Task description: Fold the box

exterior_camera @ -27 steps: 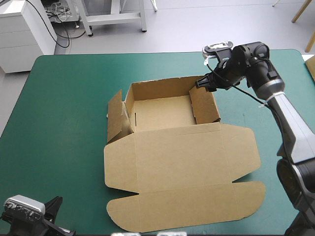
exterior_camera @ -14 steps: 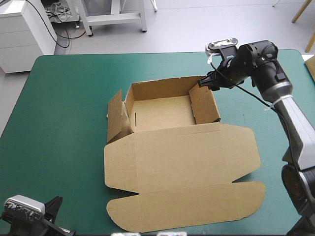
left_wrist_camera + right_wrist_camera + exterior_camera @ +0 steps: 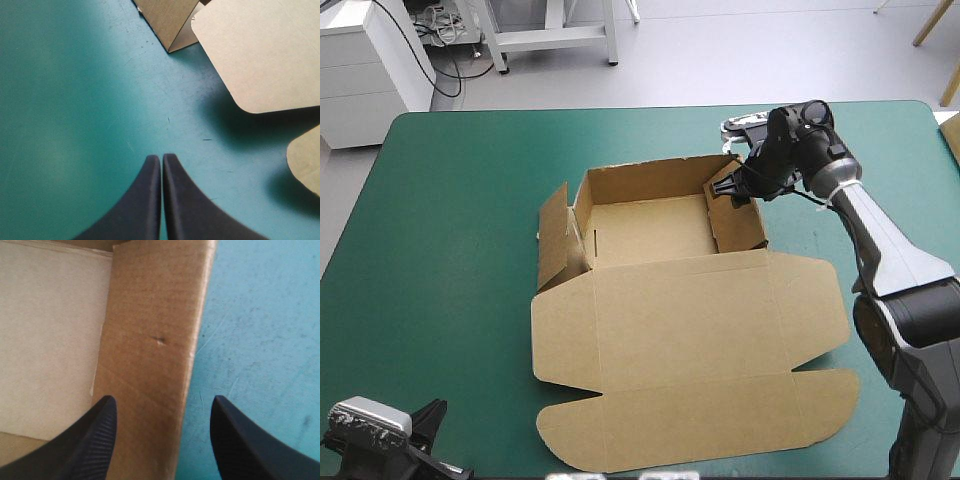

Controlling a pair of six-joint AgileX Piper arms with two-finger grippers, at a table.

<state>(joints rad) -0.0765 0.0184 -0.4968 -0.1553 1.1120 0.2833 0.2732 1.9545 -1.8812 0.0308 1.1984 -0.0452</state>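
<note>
The brown box (image 3: 690,330) lies mid-table as an open tray with its walls raised and the lid flat toward the near edge. My right gripper (image 3: 733,187) is open at the tray's far right corner. In the right wrist view its fingers (image 3: 162,400) straddle the right wall (image 3: 155,340), one over the tray floor and one over the cover outside. My left gripper (image 3: 433,410) rests shut at the table's near left corner. In its wrist view (image 3: 161,157) it is over bare cover, with the lid's rounded flap (image 3: 260,50) ahead of it.
The teal-green cover (image 3: 440,260) surrounds the box. The table's far edge (image 3: 620,110) runs a short way beyond the tray. A side flap (image 3: 555,240) stands angled outward at the tray's left wall.
My right gripper has swung left from beyond the tray's far right corner and come down over the right wall. The left gripper and the box have not moved.
</note>
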